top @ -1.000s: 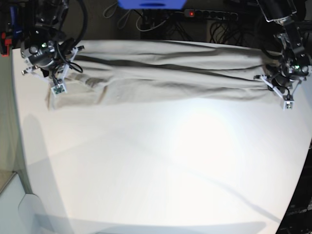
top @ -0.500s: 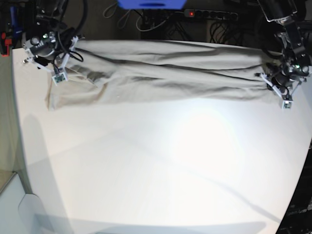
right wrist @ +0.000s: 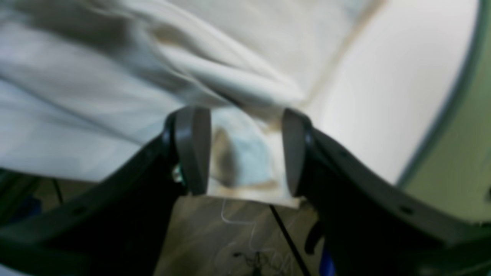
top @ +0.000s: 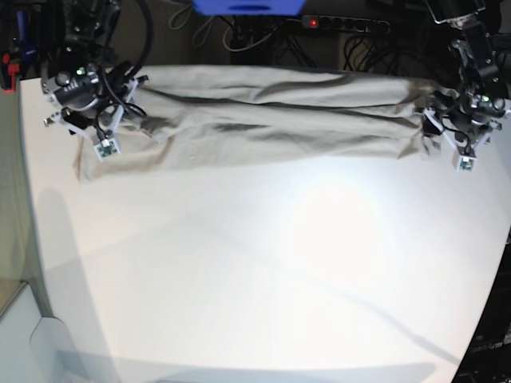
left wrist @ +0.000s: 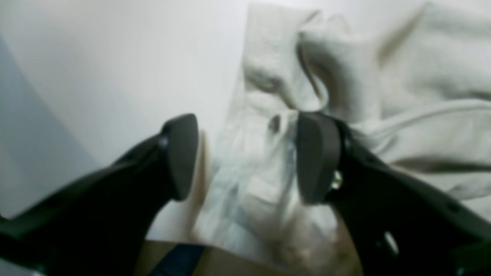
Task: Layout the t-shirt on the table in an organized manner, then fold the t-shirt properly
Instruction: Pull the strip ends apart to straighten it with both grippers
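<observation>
A wide white table point(top: 263, 271) fills the base view, bare from the near edge at 6 o'clock up past the centre. The t-shirt point(top: 271, 120) lies along the far edge, from 10 o'clock to 2 o'clock, as a long creased band with folds running along its length.

At 10 o'clock the right gripper point(top: 94, 120) sits over one end of the band. Its wrist view shows the jaws apart, with a corner of cloth lying loose between them at the table's edge, touching neither pad clearly. At 2 o'clock the left gripper point(top: 453, 132) sits over the other end, its jaws also spread, cloth bunched between them and ungripped.

The shirt is stretched but still doubled over, so laying out looks unfinished. A good next grasp would likely take a single layer at each end, and draw it toward 6 o'clock evenly, both arms together, so the folds open without twisting.
</observation>
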